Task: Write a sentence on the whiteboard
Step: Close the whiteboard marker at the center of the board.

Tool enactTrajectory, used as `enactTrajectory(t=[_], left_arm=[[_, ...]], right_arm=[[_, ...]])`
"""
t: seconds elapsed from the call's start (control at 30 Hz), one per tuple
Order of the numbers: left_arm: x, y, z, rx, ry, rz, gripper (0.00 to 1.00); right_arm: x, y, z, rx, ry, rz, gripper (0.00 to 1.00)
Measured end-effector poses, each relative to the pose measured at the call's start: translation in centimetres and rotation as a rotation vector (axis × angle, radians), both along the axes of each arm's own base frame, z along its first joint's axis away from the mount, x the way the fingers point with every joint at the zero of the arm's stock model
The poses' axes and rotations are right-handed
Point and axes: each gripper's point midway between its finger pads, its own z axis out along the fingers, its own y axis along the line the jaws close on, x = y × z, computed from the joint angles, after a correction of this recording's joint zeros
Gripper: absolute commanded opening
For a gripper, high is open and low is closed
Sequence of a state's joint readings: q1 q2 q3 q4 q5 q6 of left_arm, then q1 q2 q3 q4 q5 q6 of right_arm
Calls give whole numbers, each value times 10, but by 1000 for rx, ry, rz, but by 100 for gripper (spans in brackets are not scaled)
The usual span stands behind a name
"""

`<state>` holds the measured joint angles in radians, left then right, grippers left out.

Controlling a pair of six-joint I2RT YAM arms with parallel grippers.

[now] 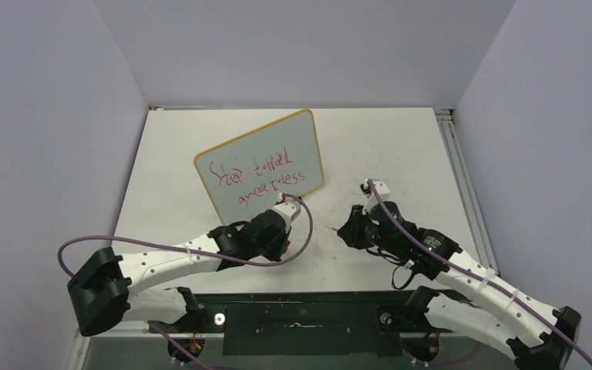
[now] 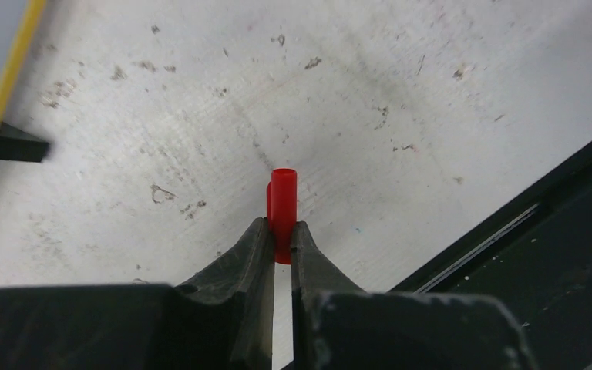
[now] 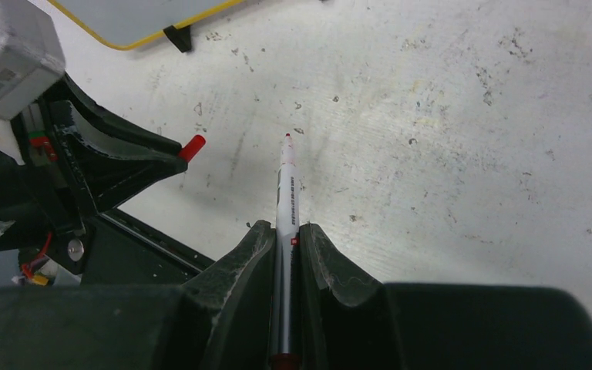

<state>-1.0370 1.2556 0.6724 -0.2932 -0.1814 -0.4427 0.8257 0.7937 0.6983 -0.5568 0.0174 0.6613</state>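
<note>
Both arms stretch low and forward, left gripper clamped on red cap, right gripper on marker

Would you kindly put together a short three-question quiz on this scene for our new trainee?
1. True or false: the right gripper is shut on the marker, whose tip is uncapped.
2. Multiple choice: what does the left gripper hold? A. a red cap B. an eraser C. nothing
3. Fill in the blank: the sentence on the whiteboard is written in ___ ink.

Key: 1 true; 2 A; 3 red.
</note>
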Motion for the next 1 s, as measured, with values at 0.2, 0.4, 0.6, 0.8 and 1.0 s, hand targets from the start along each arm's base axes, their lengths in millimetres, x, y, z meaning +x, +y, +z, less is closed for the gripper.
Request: enactTrajectory(t=[0.2, 0.4, 0.6, 0.8, 1.0], left_arm=[[26, 0, 63, -81, -112, -49, 0], [17, -3, 93, -95, -174, -269, 0], [-9, -7, 97, -130, -180, -468, 0], [-29, -14, 101, -173, -176, -583, 0], [-38, -17, 101, -189, -166, -629, 0]], right_arm=[[4, 8, 29, 15, -33, 46, 5], [7, 12, 48, 59, -30, 125, 5], [-3, 19, 48, 138, 55, 256, 5], [-29, 38, 54, 232, 130, 429, 5], [-42, 48, 60, 296, 162, 526, 5]])
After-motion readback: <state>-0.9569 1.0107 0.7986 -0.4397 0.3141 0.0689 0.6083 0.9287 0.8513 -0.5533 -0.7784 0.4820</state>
